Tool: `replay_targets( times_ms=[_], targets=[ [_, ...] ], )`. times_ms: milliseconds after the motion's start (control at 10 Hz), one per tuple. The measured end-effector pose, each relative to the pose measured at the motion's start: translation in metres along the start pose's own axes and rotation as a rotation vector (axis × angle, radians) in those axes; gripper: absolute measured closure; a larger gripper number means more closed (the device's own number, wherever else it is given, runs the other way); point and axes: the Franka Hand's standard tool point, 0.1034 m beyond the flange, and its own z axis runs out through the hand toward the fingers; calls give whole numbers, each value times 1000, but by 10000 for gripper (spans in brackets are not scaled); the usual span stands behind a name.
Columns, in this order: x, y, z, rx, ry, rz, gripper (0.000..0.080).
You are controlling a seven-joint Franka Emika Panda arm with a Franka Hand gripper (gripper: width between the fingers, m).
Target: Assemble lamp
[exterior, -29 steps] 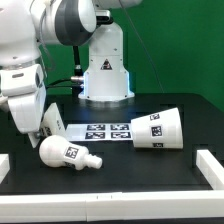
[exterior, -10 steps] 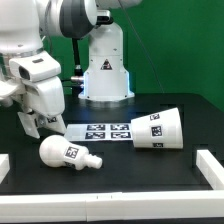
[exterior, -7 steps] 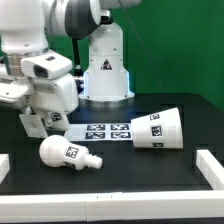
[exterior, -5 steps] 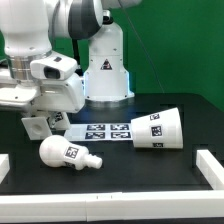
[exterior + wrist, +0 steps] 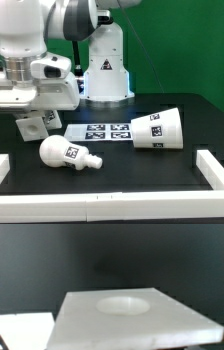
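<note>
My gripper (image 5: 40, 112) is at the exterior view's left, shut on the lamp base (image 5: 36, 125), a white angular part with tags, held tilted just above the black table. In the wrist view the base (image 5: 125, 325) fills the near field with its round socket (image 5: 123, 305) facing the camera; my fingers do not show there. The round bulb (image 5: 63, 153) with its screw neck lies on the table below and to the right of the base. The tapered shade (image 5: 155, 130) lies on its side at the right.
The marker board (image 5: 98, 131) lies flat between the base and the shade. The white robot pedestal (image 5: 105, 68) stands at the back. White rails (image 5: 209, 166) border the table's front corners and front edge.
My wrist has turned and my hand has barely moved. The base has come up off the table and tilted, moving slightly left. The bulb and shade have not moved.
</note>
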Motion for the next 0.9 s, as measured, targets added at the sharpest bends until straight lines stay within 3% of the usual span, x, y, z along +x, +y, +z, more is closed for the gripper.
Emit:
replay_targets(
  times_ms=[200,700,800,900],
  targets=[
    [1,2,9,-7,15,39,489],
    [2,1,10,3,17,86,489],
    [1,1,9,5,16,84,319],
    [-3,-1,-1,23,-3,64,178]
  ],
)
